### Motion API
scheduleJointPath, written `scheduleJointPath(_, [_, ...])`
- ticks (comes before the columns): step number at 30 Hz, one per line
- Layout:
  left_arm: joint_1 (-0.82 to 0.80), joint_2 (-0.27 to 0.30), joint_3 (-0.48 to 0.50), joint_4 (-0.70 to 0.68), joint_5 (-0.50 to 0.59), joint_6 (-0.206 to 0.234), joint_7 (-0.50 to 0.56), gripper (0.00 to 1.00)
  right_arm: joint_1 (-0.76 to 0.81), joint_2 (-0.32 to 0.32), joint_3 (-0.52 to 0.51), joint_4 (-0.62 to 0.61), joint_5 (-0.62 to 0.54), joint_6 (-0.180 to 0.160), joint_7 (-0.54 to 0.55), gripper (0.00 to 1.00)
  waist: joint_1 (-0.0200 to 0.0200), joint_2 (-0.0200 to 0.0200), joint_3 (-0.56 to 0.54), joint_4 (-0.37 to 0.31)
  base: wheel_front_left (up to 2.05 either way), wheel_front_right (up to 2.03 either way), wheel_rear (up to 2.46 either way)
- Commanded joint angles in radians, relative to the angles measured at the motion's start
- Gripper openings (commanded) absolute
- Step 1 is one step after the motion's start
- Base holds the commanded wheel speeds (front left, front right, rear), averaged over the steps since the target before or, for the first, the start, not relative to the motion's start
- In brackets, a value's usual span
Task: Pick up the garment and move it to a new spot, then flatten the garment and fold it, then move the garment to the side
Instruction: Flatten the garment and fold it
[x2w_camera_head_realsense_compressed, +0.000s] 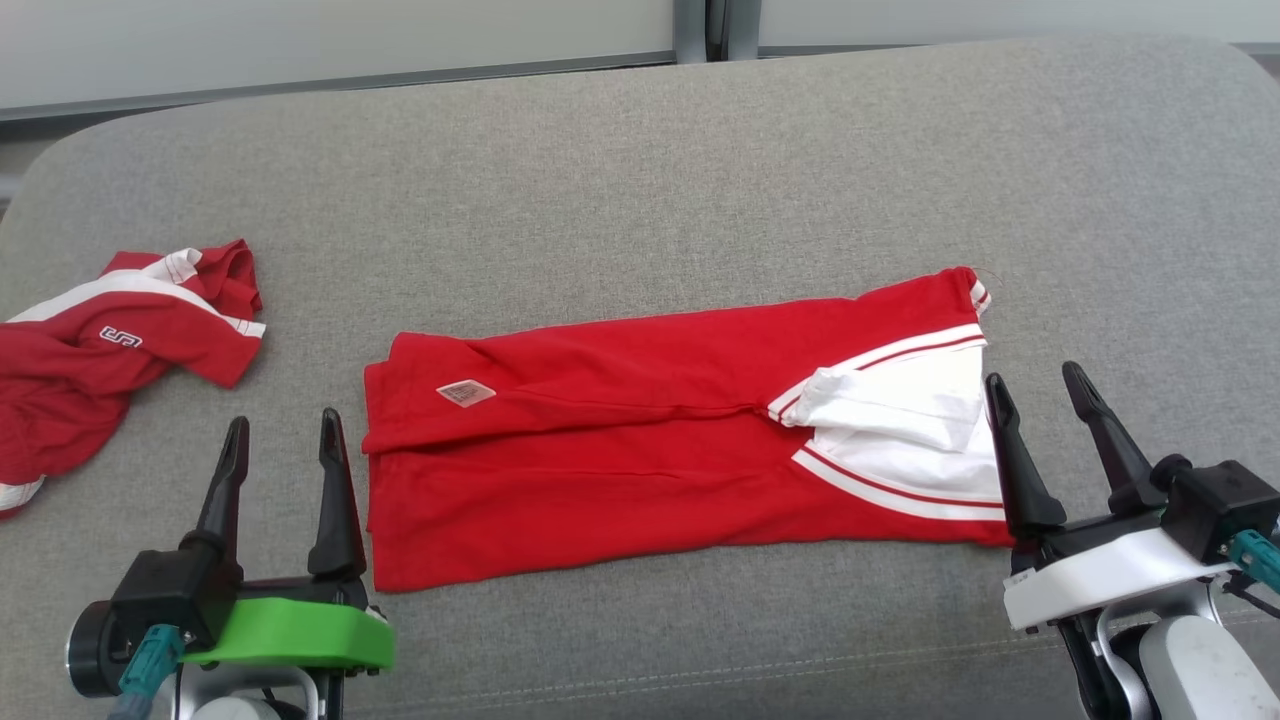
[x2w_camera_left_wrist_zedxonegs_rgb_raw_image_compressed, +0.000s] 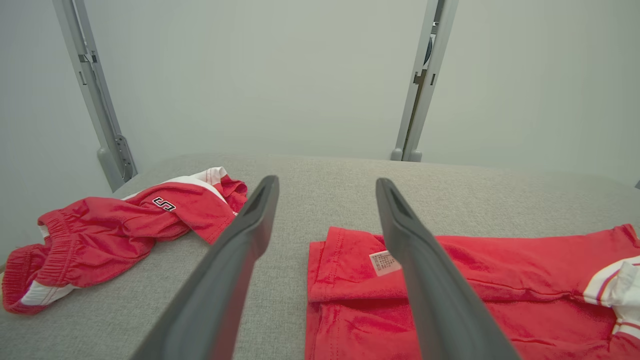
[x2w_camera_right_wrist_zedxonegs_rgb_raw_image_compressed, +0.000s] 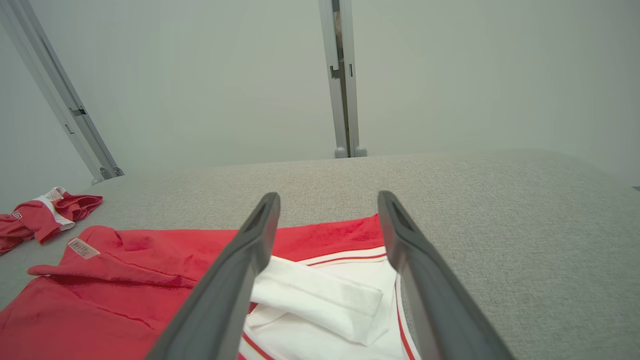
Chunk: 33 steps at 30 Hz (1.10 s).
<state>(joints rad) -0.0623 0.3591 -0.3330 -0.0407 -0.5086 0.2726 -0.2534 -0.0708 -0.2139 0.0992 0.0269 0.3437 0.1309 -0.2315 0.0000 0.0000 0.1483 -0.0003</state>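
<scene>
A red garment (x2w_camera_head_realsense_compressed: 640, 440) with white, red-striped sleeves at its right end lies folded into a long band across the middle of the grey cushion (x2w_camera_head_realsense_compressed: 640, 170). A small label sits near its left end. My left gripper (x2w_camera_head_realsense_compressed: 283, 430) stands open just off the garment's left edge, holding nothing. My right gripper (x2w_camera_head_realsense_compressed: 1035, 385) is open at the garment's right edge, beside the white sleeve. In the left wrist view the garment (x2w_camera_left_wrist_zedxonegs_rgb_raw_image_compressed: 500, 300) lies under the right finger of the left gripper (x2w_camera_left_wrist_zedxonegs_rgb_raw_image_compressed: 325, 187). In the right wrist view the white sleeve (x2w_camera_right_wrist_zedxonegs_rgb_raw_image_compressed: 320, 300) shows between the fingers of the right gripper (x2w_camera_right_wrist_zedxonegs_rgb_raw_image_compressed: 327, 200).
A second red garment (x2w_camera_head_realsense_compressed: 110, 340) with white trim and a small logo lies crumpled at the cushion's left edge, also seen in the left wrist view (x2w_camera_left_wrist_zedxonegs_rgb_raw_image_compressed: 125, 225). Grey wall panels and metal posts (x2w_camera_left_wrist_zedxonegs_rgb_raw_image_compressed: 420, 80) stand behind the cushion. Bare cushion extends behind and right of the folded garment.
</scene>
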Motion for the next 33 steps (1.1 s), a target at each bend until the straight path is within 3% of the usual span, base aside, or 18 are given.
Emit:
scheduleJointPath(1, [0.018, -0.008, -0.005, 0.005, -0.002, -0.006, -0.005, 1.0, 0.018, -0.002, 0.0, 0.008, -0.019, 0.0, 0.0, 1.0, 0.0, 0.0, -0.014, 0.005, 0.0, 0.0, 0.0])
scheduleJointPath(33, [0.051, -0.05, -0.003, 0.063, 0.039, -0.024, -0.012, 1.0, 0.097, 0.048, -0.012, 0.044, -0.025, 0.0, 0.009, 1.0, 0.0, 0.0, -0.09, 0.016, 0.0, 0.0, 0.0])
